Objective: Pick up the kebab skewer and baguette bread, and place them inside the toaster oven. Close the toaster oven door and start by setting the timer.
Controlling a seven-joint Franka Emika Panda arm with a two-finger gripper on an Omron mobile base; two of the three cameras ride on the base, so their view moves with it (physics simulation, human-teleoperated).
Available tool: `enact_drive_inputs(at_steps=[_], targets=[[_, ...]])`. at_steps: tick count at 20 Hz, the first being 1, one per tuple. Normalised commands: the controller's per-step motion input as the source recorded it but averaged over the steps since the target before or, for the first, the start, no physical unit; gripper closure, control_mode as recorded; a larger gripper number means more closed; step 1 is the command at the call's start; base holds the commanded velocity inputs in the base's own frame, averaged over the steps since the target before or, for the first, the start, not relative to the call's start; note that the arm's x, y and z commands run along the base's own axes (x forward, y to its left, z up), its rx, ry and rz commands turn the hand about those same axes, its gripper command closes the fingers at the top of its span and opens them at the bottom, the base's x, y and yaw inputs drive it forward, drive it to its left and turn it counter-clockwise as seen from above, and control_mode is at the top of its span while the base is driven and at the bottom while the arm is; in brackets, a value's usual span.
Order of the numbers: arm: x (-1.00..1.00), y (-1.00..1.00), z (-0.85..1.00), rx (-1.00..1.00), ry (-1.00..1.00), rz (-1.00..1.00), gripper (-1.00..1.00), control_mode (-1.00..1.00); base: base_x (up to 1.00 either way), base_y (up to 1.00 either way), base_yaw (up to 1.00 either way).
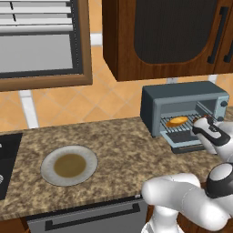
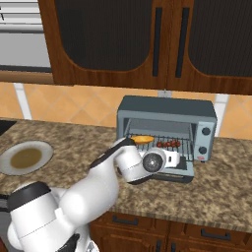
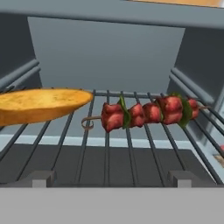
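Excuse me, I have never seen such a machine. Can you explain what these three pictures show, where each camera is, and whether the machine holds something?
This is a white robot arm in a simulated kitchen. Two cameras sit behind it, left and right; the third sits on its hand, looking into the toaster oven. Its door hangs open. On the wire rack lie the baguette bread and, beside it, the kebab skewer. The gripper is at the oven mouth, open, holding nothing. A plate rests on the counter.

I stood in a home kitchen. A speckled stone bench [image 1: 118,150] ran beneath dark wooden cabinets [image 2: 147,39] and orange wall tiles [image 1: 82,104]. A toaster oven [image 2: 167,110] and a plate [image 1: 91,157] sat there.
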Motion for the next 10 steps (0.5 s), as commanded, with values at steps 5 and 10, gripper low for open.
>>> enact_drive_inputs(at_steps=[5, 10], targets=[[0.00, 0.00, -0.11, 0.00, 0.00, 0.00, -1.00, -1.00, 0.00, 0.00, 0.00], [0.00, 0.00, -0.05, 0.00, 0.00, 0.00, -1.00, -1.00, 0.00, 0.00, 0.00]])
